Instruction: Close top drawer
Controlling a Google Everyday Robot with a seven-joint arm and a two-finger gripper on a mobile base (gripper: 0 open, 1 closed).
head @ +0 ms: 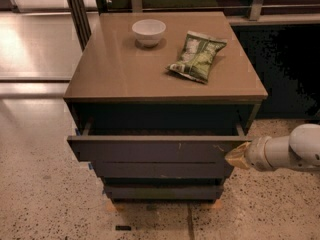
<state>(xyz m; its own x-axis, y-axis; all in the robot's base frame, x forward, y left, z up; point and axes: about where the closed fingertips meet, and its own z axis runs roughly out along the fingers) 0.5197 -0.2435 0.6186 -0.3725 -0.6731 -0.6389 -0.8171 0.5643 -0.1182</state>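
Observation:
The top drawer (155,150) is a wide shallow drawer with a dark grey-purple front and small pale scratches right of centre. It stands pulled out a short way from the brown cabinet (100,79). My gripper (237,156) comes in from the right on a white arm and its yellowish tip touches the right end of the drawer front. Two narrower dark drawer fronts (162,170) sit below it.
A white bowl (148,32) and a green snack bag (197,56) lie on the cabinet top. Speckled floor surrounds the cabinet. A dark metal post (77,9) stands behind it at the left, and a dark area lies to the right.

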